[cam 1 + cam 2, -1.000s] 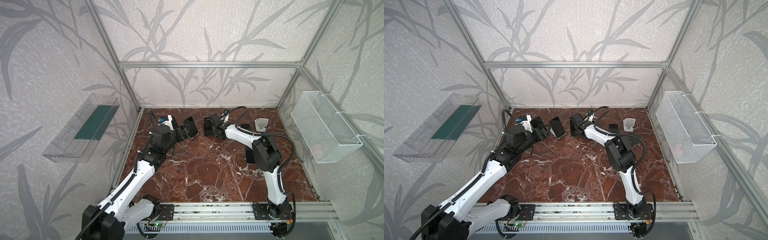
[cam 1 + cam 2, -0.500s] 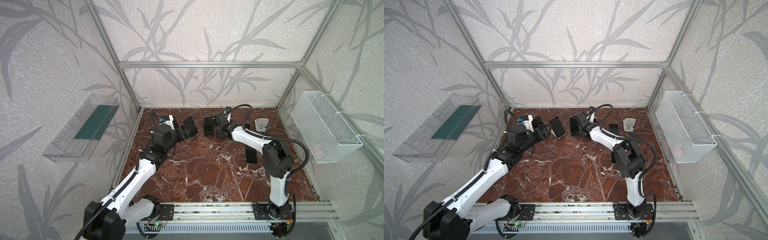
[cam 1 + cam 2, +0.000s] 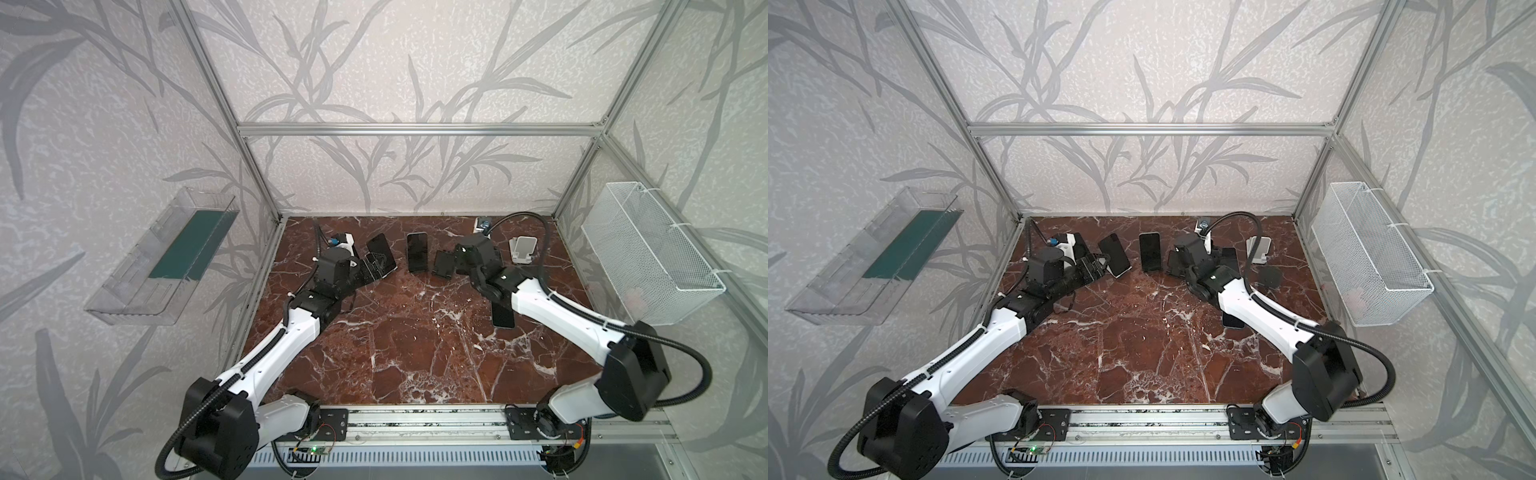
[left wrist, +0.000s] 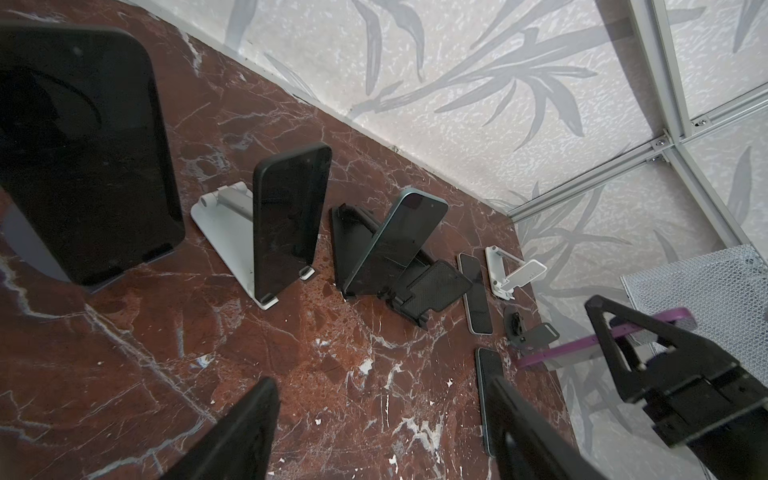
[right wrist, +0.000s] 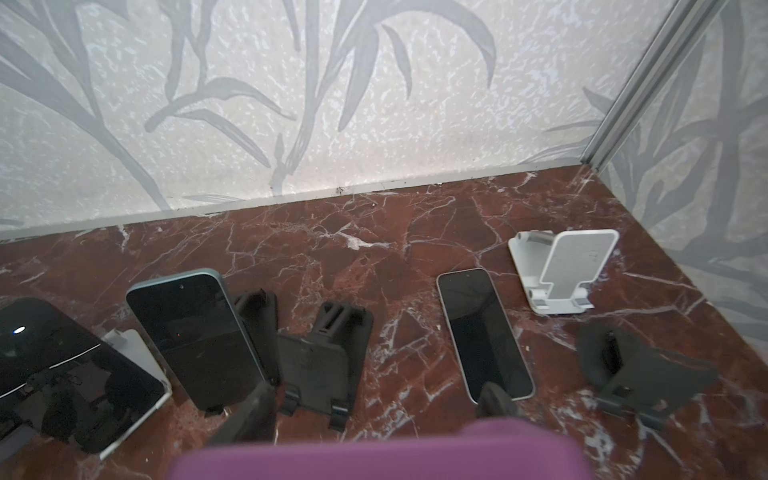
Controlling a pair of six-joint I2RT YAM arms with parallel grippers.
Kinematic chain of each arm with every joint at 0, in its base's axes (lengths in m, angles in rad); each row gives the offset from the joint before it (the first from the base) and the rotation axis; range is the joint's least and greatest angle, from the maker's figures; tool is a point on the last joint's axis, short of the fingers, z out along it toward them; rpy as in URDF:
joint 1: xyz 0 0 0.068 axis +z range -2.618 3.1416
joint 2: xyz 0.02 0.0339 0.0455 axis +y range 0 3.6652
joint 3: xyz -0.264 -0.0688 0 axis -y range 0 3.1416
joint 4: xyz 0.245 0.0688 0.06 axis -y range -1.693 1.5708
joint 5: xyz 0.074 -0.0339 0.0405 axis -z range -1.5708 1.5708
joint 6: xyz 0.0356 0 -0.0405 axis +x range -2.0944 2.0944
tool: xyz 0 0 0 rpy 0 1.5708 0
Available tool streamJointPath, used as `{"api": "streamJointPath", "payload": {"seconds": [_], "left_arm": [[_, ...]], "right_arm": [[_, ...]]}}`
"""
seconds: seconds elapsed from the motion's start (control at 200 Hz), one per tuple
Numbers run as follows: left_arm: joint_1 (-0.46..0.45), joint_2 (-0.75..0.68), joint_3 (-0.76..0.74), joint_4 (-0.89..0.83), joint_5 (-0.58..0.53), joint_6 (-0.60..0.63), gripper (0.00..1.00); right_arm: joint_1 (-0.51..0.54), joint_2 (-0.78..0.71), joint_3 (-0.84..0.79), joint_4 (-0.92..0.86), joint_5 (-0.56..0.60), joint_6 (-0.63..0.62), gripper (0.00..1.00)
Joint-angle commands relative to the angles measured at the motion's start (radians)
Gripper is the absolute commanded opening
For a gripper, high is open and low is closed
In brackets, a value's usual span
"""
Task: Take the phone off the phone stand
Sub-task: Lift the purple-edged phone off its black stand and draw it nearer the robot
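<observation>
My right gripper is shut on a purple phone, held above the table; its purple edge also shows in the left wrist view. Just beyond the fingertips stands an empty black phone stand. Beside it a teal phone leans on another black stand. My left gripper is open with only bare table between its fingers. A large black phone stands on a grey stand close beside it.
A black phone rests on a white stand between the other two. Two phones lie flat on the marble. An empty white stand and a round black stand sit at the back right. A wire basket hangs on the right wall.
My right arm has swung its elbow out to the right and forward, and its gripper has drawn back a little to the right. The left arm has barely moved.
</observation>
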Motion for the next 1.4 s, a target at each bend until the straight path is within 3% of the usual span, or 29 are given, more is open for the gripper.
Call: {"api": "streamJointPath", "payload": {"seconds": [0.0,0.485,0.67,0.825,0.905,1.11,1.25,1.395], "left_arm": [[-0.014,0.003,0.028,-0.003,0.023,0.006,0.79],[-0.025,-0.074,0.020,0.062,0.093,-0.004,0.79],[-0.019,-0.069,-0.036,0.230,0.138,-0.009,0.88],[-0.032,-0.026,0.059,0.267,0.135,-0.132,0.86],[-0.072,0.000,0.131,0.270,0.070,-0.148,0.86],[-0.174,0.153,0.297,0.164,0.105,0.061,0.86],[-0.162,0.180,0.213,0.176,0.111,0.001,0.88],[-0.161,0.175,0.187,0.108,0.088,0.065,0.88]], "right_arm": [[-0.005,-0.095,-0.053,-0.024,-0.047,-0.054,0.59],[-0.005,-0.214,-0.216,-0.109,-0.214,0.016,0.58],[-0.011,-0.220,-0.166,-0.179,-0.258,-0.003,0.57],[-0.016,-0.244,-0.134,-0.220,-0.280,-0.016,0.57],[-0.019,-0.243,-0.129,-0.230,-0.299,-0.017,0.58],[-0.028,-0.231,-0.106,-0.280,-0.340,-0.025,0.58],[-0.069,-0.183,-0.047,-0.388,-0.402,-0.018,0.58],[-0.126,-0.103,-0.031,-0.371,-0.513,-0.014,0.58]]}}
